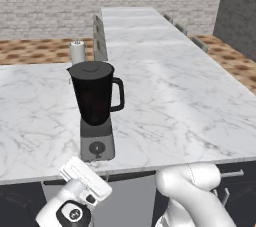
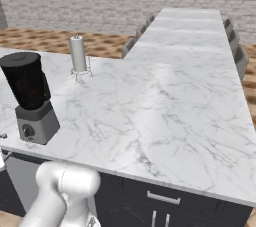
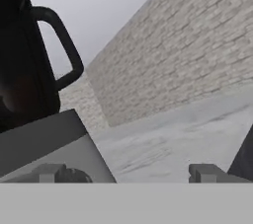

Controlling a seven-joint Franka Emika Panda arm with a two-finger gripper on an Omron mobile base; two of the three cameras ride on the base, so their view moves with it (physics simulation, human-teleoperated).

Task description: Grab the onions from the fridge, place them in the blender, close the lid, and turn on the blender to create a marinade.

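A: Start at the left — what's on the bench (image 1: 190, 96)?

B: In the left base view the blender (image 1: 95, 101) stands near the front edge of the white marble bench, left of centre. Dark tapered jar, handle pointing right, on a square grey base with the round dial (image 1: 97, 147) facing the front.

A: And the lid (image 1: 90, 67)?

B: Black and round, sitting on the jar's rim — the jar is closed. Something dark reddish shows faintly through the jar wall, but I cannot tell what it is.

A: Anything behind it?

B: A small white cylinder on a stand (image 1: 77, 52), further back on the bench and slightly to the left, well apart from the blender. In the right base view the cylinder is to the right of the blender and behind it.

A: Where is the claw (image 3: 128, 172)?

B: Low, in front of the bench edge, just below the blender's base; the white hand (image 1: 85, 177) shows there in the left base view. The hand view looks up past the grey base corner to the jar and its handle on the left, with the bench top and a brick wall (image 3: 197, 45) beyond.

A: Open or closed?

B: The two grey fingertips (image 3: 49, 172) stand wide apart with nothing between them
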